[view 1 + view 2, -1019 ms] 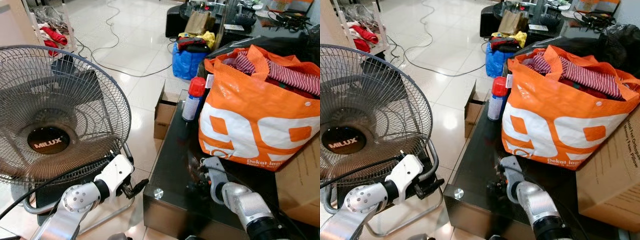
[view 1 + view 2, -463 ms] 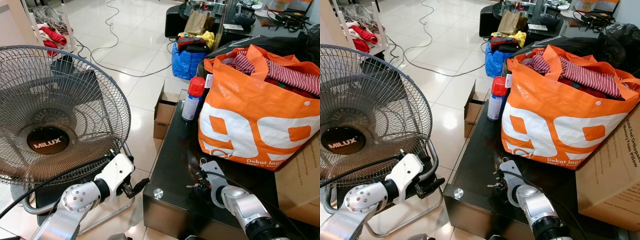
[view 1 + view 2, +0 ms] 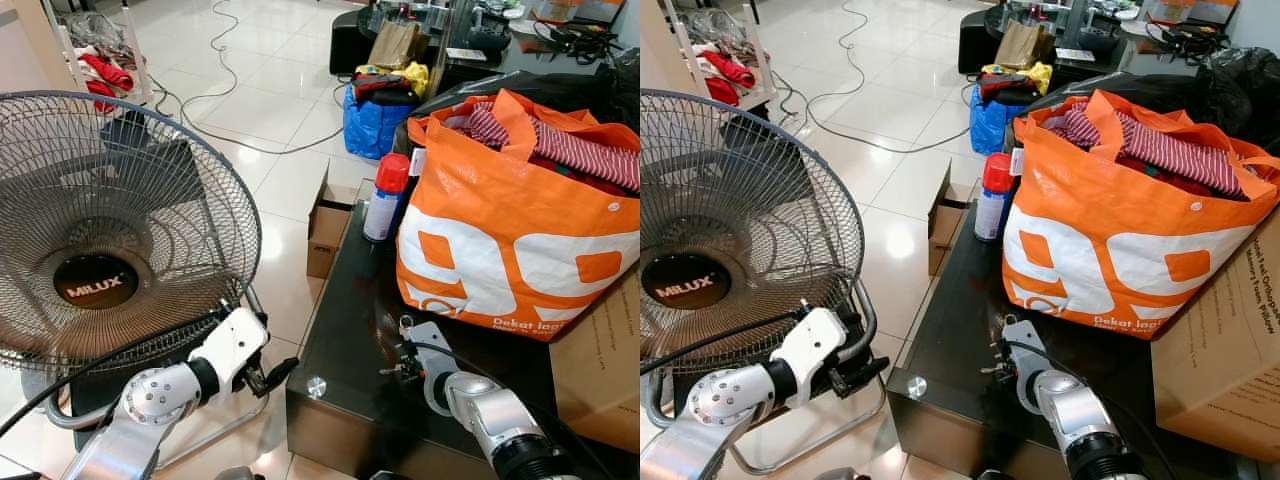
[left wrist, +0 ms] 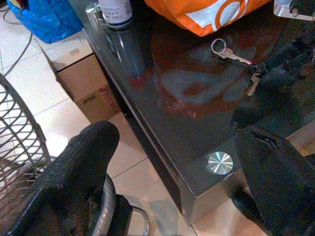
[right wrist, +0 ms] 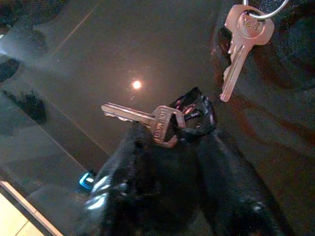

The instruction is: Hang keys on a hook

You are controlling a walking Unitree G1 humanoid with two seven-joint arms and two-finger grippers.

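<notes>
While the right gripper (image 5: 170, 129) has its jaws open around a brass key (image 5: 147, 120) on the shiny black counter (image 3: 345, 330), the left gripper (image 3: 268, 377) jaws sit released at lower left.

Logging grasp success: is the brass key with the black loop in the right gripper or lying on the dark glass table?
Lying on the dark glass table: the right gripper's fingertips are parted at the brass key.
</notes>
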